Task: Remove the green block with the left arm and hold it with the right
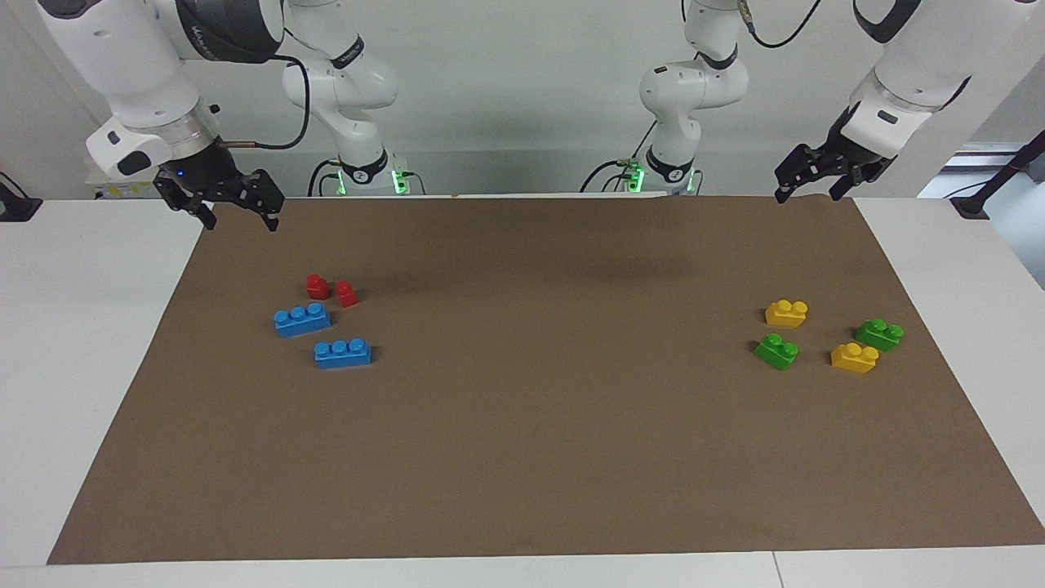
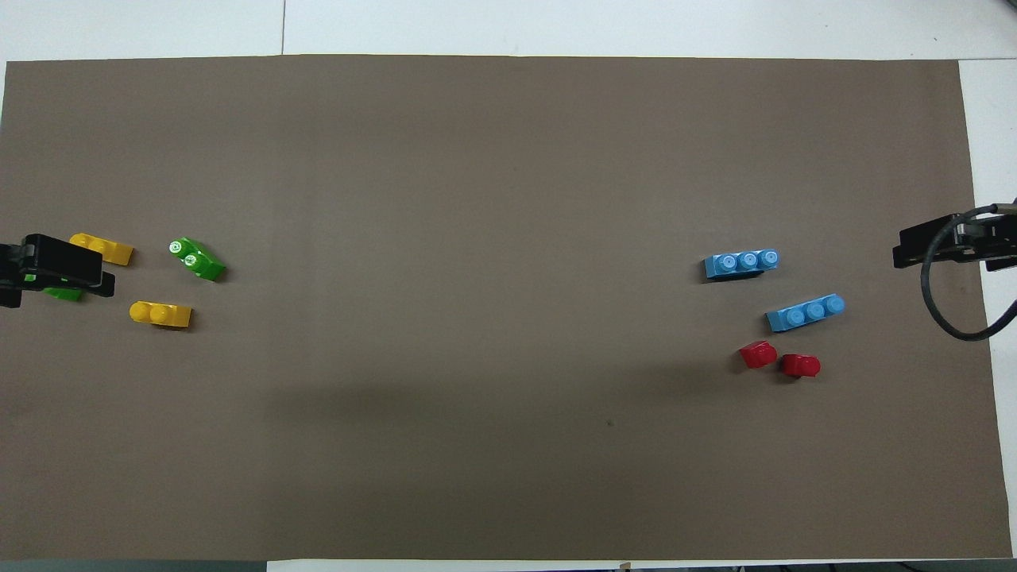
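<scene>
Green block (image 1: 776, 351), two-stud, bright plastic.

2 blue bricks (image 1: 302, 319), 2 red blocks (image 1: 317, 286), 2 yellow bricks (image 1: 786, 313) on brown mat (image 1: 539, 457).

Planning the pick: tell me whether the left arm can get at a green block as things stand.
Probably yes. Both green blocks lie loose at the left arm's end, touching neither yellow block. The left tool hangs open over the mat's edge, nothing between.
</scene>
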Motion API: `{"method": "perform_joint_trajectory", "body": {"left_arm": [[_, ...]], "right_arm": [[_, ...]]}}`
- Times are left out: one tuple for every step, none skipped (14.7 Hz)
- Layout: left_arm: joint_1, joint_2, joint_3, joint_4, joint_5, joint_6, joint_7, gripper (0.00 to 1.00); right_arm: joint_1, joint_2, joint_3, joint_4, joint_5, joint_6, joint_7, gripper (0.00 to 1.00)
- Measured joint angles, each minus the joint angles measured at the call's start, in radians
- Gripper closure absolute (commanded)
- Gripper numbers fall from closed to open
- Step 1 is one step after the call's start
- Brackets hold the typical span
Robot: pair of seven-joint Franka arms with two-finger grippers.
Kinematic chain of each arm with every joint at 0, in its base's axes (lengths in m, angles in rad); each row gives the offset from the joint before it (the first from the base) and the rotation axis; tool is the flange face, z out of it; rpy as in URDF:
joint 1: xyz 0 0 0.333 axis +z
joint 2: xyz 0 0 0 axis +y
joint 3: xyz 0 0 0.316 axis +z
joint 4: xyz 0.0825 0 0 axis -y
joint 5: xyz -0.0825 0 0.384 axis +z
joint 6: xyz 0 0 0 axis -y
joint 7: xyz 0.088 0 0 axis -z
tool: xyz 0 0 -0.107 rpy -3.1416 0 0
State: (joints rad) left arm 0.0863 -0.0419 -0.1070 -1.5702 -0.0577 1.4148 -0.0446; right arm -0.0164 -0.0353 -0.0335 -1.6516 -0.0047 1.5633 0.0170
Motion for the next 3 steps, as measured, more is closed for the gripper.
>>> {"method": "perform_joint_trajectory", "body": {"left_arm": [[0.000,0.000,-0.001,0.000,0.002,0.000,0.000,0.00],[0.000,0.000,-0.003,0.000,0.003,0.000,0.000,0.00],[0.000,0.000,-0.004,0.000,0.004,0.000,0.000,0.00]], "right_arm": [[0.000,0.000,0.000,0.000,0.000,-0.001,0.000,0.00],[0.000,0.000,0.000,0.000,0.000,-0.001,0.000,0.00],[0.000,0.000,0.000,0.000,0.000,-0.002,0.000,0.00]]}}
